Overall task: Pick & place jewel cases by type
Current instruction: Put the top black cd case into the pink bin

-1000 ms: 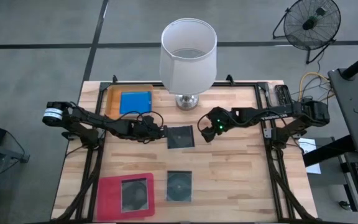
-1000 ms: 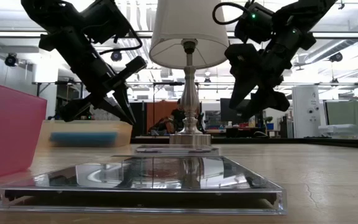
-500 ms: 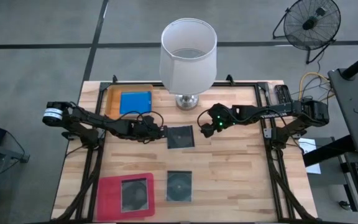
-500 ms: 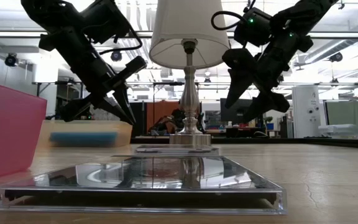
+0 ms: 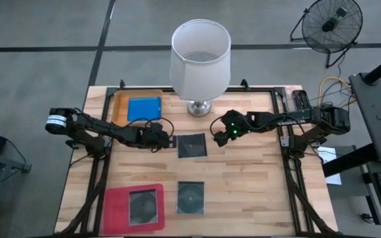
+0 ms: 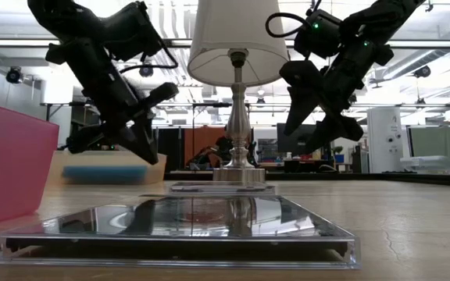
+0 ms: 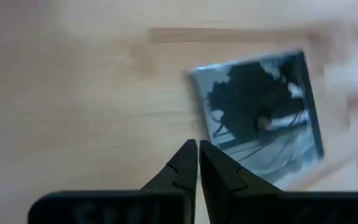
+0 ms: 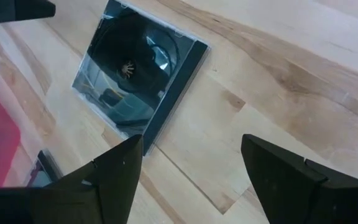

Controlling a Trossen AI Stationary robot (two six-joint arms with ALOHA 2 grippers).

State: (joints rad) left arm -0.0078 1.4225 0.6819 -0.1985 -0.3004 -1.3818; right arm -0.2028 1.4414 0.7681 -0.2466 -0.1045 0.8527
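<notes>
Middle grey jewel case [image 5: 192, 145] lies flat mid-table [image 5: 256, 178], square, edges lined up with the table's, so no real long axis. Left gripper [image 5: 169, 141], fingers pinched shut and empty, has backed off leftward. Right gripper [image 5: 215, 134] has spread wide, holding nothing.

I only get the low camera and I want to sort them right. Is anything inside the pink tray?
Observer: Yes, one grey case lies in the pink tray.
Operator: What's the blue thing far back?
Observer: A blue case, lying in an orange tray.
Operator: Is the left hand holding something?
Observer: No. The left hand is shut on nothing, beside the middle case.
</notes>
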